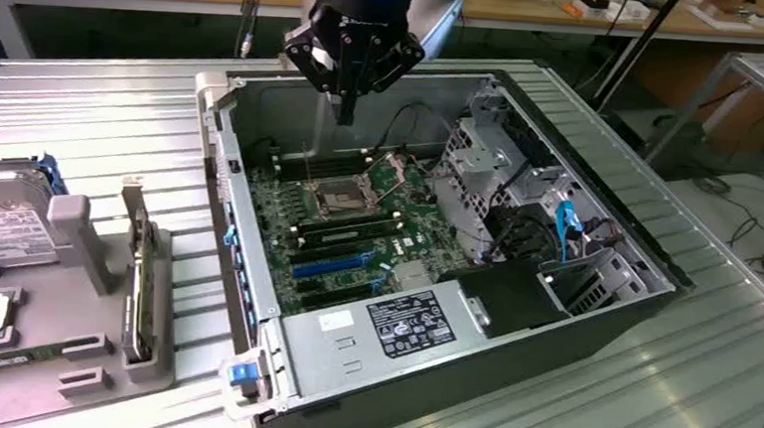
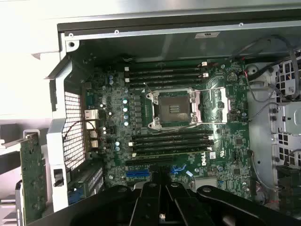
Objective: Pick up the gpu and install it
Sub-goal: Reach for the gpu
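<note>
Hard drive (image 1: 3, 231): boxy, white label, lying in a grey moulded holder (image 1: 83, 226) at far left.
Gpu (image 1: 139, 294): thin card standing on edge in the holder, left of the case, silver bracket at its far end. My wrist view shows its green, component-studded face (image 2: 32, 179).
My gripper (image 1: 345, 112): black, closed, fingertips together, over the case's far end, well apart from the gpu.
Case (image 1: 621, 323): black sheet metal, lying open.
Motherboard (image 1: 355, 222): green; my wrist view shows its square silver socket (image 2: 175, 109).
</note>
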`<action>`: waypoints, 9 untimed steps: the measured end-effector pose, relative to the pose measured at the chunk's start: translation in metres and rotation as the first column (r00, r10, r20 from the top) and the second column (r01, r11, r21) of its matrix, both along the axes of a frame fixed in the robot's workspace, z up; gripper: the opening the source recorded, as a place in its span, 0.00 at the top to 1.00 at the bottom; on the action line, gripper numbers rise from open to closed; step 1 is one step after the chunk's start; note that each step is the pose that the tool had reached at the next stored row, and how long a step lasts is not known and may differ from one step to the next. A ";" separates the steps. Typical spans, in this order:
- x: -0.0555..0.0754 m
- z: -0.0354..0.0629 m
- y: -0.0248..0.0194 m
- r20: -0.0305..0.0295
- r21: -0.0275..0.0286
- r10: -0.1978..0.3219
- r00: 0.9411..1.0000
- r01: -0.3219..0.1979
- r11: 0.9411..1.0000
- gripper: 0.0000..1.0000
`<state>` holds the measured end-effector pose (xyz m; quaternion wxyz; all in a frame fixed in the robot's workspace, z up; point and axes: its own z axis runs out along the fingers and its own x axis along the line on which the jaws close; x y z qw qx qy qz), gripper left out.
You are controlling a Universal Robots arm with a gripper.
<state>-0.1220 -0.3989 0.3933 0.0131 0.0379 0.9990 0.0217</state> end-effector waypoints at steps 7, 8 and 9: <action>0.000 0.0000 0.0000 0.000 0.000 0.000 1.000 0.000 1.000 0.89; 0.000 0.0000 0.0000 0.000 0.000 0.000 1.000 0.000 1.000 0.89; 0.000 0.0000 0.0000 0.000 0.000 0.000 1.000 0.000 1.000 0.89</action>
